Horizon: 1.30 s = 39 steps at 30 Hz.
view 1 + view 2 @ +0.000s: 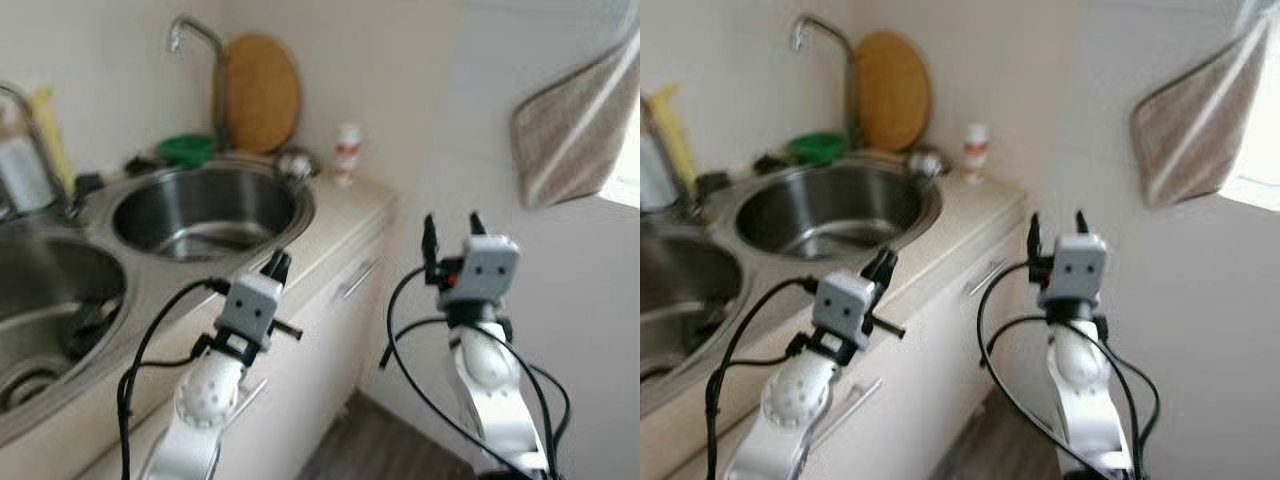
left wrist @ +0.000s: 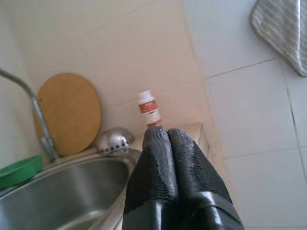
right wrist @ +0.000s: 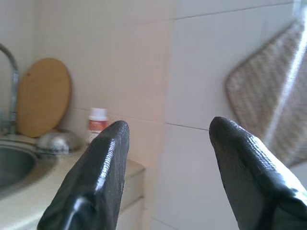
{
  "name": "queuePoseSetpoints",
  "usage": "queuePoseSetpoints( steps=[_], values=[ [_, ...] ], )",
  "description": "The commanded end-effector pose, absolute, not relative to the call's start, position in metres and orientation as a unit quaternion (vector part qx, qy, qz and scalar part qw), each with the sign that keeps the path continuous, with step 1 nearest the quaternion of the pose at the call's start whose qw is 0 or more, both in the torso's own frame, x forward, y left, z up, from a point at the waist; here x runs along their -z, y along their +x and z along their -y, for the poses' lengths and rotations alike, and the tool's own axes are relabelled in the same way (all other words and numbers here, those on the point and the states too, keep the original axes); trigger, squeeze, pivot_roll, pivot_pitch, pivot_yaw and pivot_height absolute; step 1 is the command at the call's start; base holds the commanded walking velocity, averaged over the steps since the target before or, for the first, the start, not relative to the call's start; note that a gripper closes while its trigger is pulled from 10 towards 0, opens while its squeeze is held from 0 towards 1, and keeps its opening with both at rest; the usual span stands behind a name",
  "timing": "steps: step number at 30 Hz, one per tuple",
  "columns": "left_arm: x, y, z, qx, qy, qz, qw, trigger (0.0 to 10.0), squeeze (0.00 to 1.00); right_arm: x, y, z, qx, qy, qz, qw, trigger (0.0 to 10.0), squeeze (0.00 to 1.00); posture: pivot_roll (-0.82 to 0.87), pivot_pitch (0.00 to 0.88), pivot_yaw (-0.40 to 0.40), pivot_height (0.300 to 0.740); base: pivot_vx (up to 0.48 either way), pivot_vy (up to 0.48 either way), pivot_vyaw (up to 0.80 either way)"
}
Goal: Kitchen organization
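Observation:
A small white bottle [image 1: 347, 152] with a red label stands at the far corner of the beige counter [image 1: 345, 215], by the wall. My left gripper [image 1: 278, 265] is shut and empty, raised over the counter's front edge near the round steel sink [image 1: 205, 210]. Its pressed fingertips [image 2: 168, 139] point toward the bottle [image 2: 149, 109]. My right gripper [image 1: 452, 232] is open and empty, held in the air to the right of the counter, off its end. The bottle [image 3: 97, 122] stands beyond its left finger [image 3: 112, 143].
A round wooden board [image 1: 260, 92] leans on the wall behind the tap [image 1: 200, 40]. A green bowl [image 1: 185, 149] and a steel strainer lid [image 2: 114, 140] sit by the sink rim. A second sink [image 1: 45, 300] lies to the left. A striped towel [image 1: 575, 125] hangs on the right wall.

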<state>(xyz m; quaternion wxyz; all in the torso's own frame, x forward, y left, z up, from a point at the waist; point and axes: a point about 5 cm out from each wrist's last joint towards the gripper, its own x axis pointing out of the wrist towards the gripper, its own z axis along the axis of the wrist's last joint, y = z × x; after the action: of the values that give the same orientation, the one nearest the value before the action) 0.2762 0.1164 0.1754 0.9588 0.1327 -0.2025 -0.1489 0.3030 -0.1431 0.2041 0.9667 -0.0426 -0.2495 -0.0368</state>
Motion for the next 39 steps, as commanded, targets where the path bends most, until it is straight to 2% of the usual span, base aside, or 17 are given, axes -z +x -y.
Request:
queuePoseSetpoints(
  steps=[1,26,35,39],
  values=[
    [-0.175,0.276,-0.112,0.157,0.126,0.202,0.958,10.0,0.0,-0.2,0.302,0.152,0.06,-0.051,0.236,0.968,10.0,0.0,0.03,0.0,-0.007,0.74,0.0,0.0,-0.8],
    [-0.166,0.277,-0.108,0.168,0.13,0.188,0.959,10.0,0.0,-0.181,0.307,0.171,0.129,-0.078,0.173,0.973,10.0,0.0,0.02,0.0,-0.003,0.74,0.0,0.0,-0.8],
    [-0.16,0.277,-0.109,0.165,0.127,0.176,0.962,10.0,0.0,-0.175,0.306,0.171,0.132,-0.094,0.16,0.974,10.0,0.0,0.01,0.0,-0.007,0.74,0.0,-0.396,-0.8],
    [-0.157,0.277,-0.111,0.163,0.12,0.166,0.965,10.0,0.0,-0.173,0.306,0.17,0.129,-0.101,0.152,0.975,10.0,0.0,0.01,0.0,-0.007,0.74,0.0,0.0,0.0]
  ],
)
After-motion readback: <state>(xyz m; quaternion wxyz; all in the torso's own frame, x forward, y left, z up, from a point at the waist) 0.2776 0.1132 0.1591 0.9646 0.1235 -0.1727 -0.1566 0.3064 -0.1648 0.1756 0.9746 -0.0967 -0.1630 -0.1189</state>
